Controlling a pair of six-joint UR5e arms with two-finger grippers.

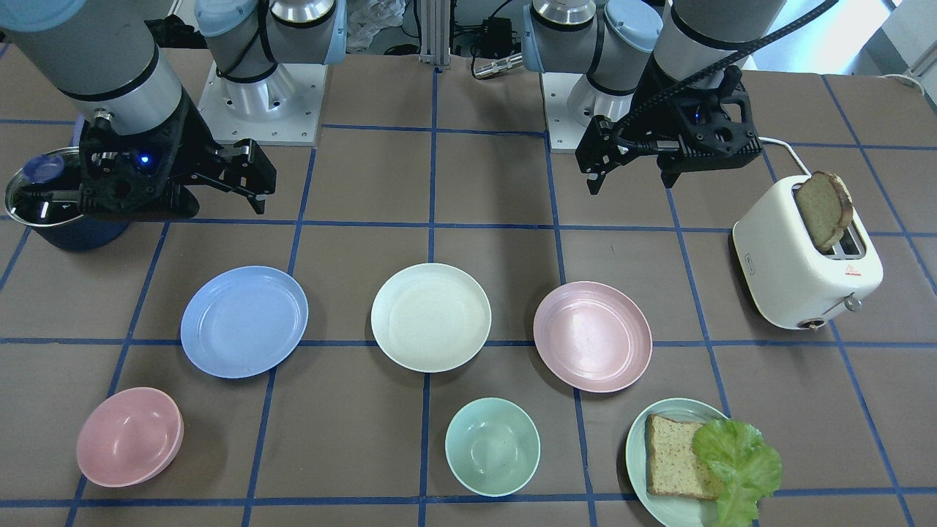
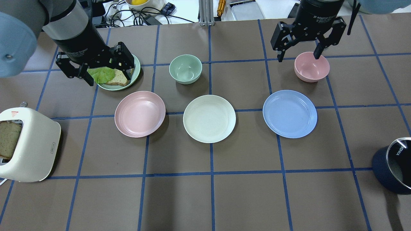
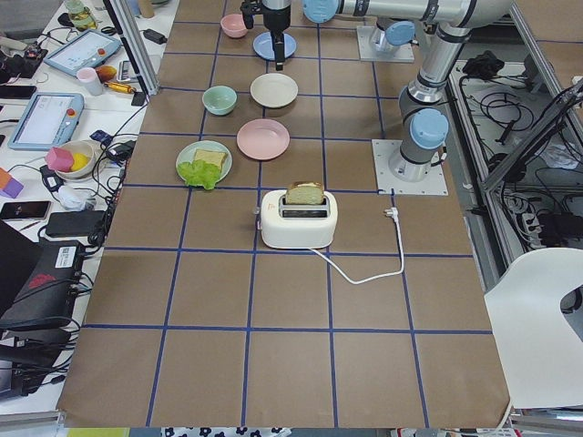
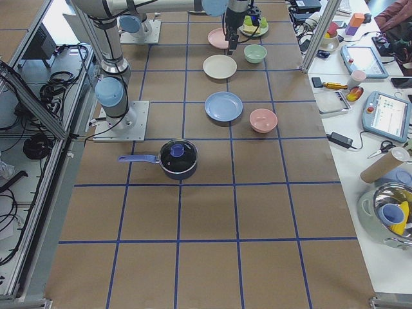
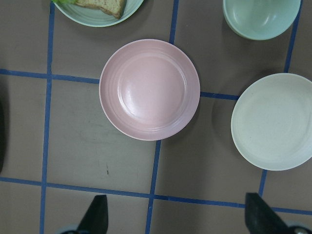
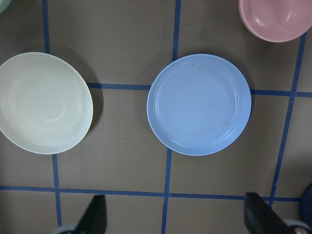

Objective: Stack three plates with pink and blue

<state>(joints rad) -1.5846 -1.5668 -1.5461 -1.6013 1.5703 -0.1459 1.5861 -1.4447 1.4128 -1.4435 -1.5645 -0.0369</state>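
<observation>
Three equal plates lie apart in a row on the brown table: the pink plate (image 1: pixel 592 336) (image 2: pixel 140 114), the cream-white plate (image 1: pixel 430 317) (image 2: pixel 209 118) and the light blue plate (image 1: pixel 244 321) (image 2: pixel 290 113). My left gripper (image 2: pixel 110 78) (image 1: pixel 631 179) hovers open and empty high above the table; its wrist view shows the pink plate (image 5: pixel 149 89) below it and the white plate (image 5: pixel 273 122) to the side. My right gripper (image 2: pixel 298 57) (image 1: pixel 219 201) hovers open and empty; its wrist view shows the blue plate (image 6: pixel 199 104) below it and the white plate (image 6: pixel 41 102).
A pale green plate (image 1: pixel 637 439) (image 2: pixel 115 88) holds bread and lettuce. A mint bowl (image 1: pixel 492 446) (image 2: pixel 185 69) and a pink bowl (image 1: pixel 129 437) (image 2: pixel 311 66) stand beyond the plates. A white toaster (image 1: pixel 805 256) (image 2: pixel 27 144) with bread stands at the robot's left, a lidded dark pot (image 1: pixel 51 197) (image 2: pixel 393 165) at its right.
</observation>
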